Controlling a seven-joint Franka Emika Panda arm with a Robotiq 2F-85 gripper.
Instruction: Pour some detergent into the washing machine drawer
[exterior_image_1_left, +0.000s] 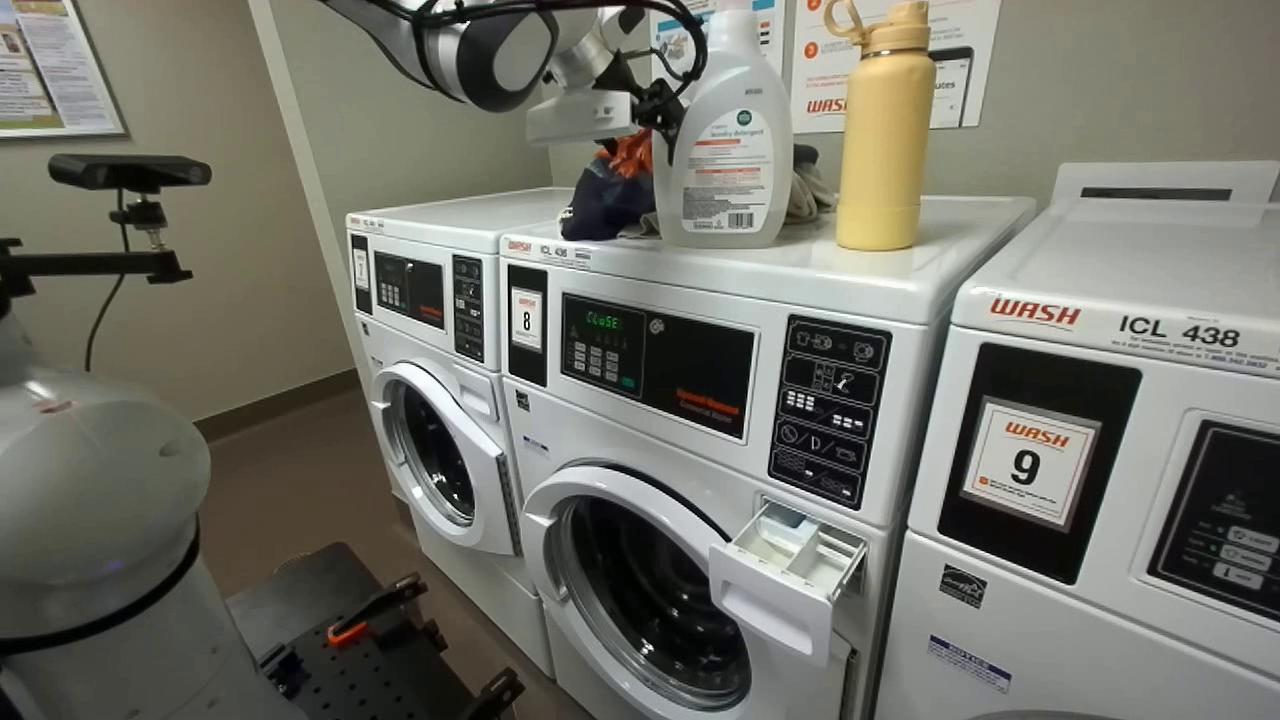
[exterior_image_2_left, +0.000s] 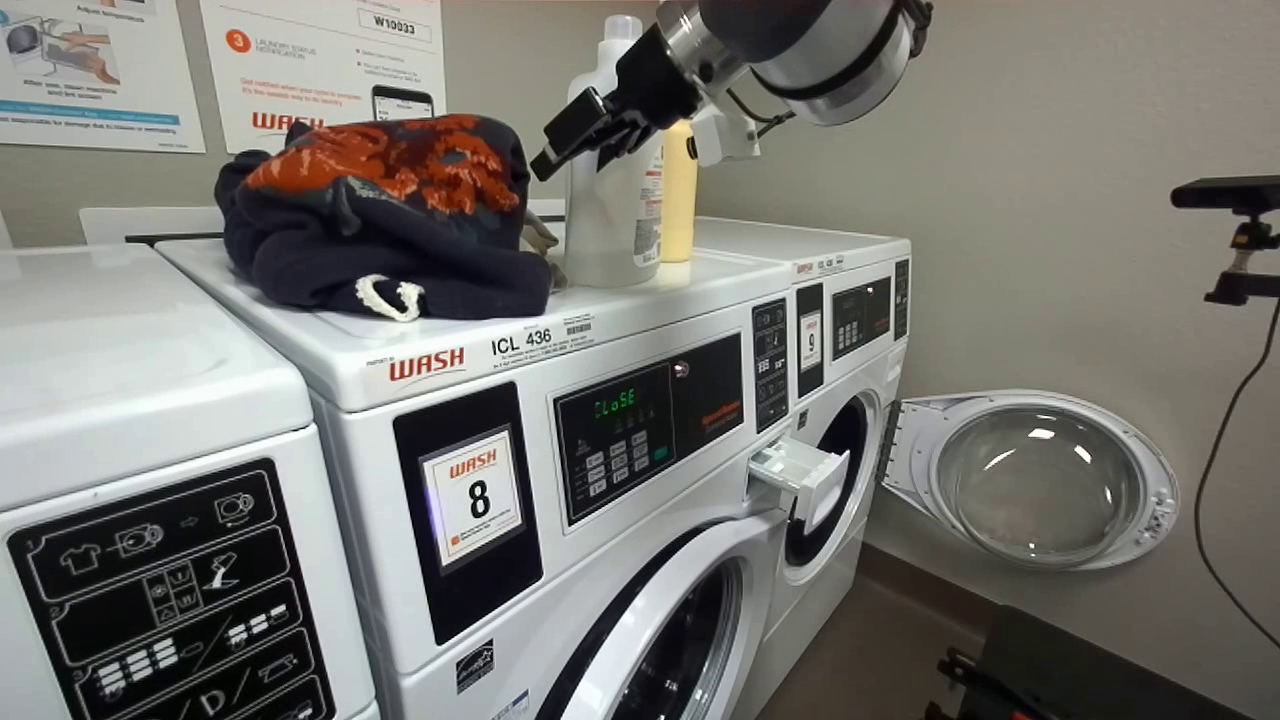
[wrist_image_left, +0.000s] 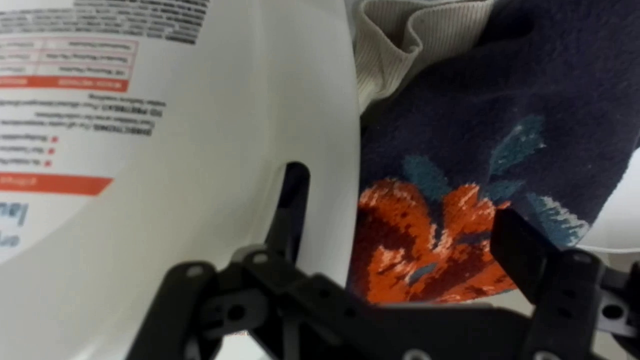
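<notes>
The detergent jug stands upright on top of washer 8 in both exterior views. It is translucent whitish with a printed label and a white cap. In the wrist view the jug fills the left side, with its handle slot showing. My gripper is at the jug's handle side. In the wrist view the gripper is spread wide: one finger is at the handle slot, the other is outside, apart from the handle. The washing machine drawer is pulled out of washer 8's front, also seen in an exterior view.
A yellow bottle stands beside the jug. Dark folded cloth with an orange flower lies on washer 8 at the handle side, under my gripper. Washer 9's round door hangs open. Posters are on the wall behind.
</notes>
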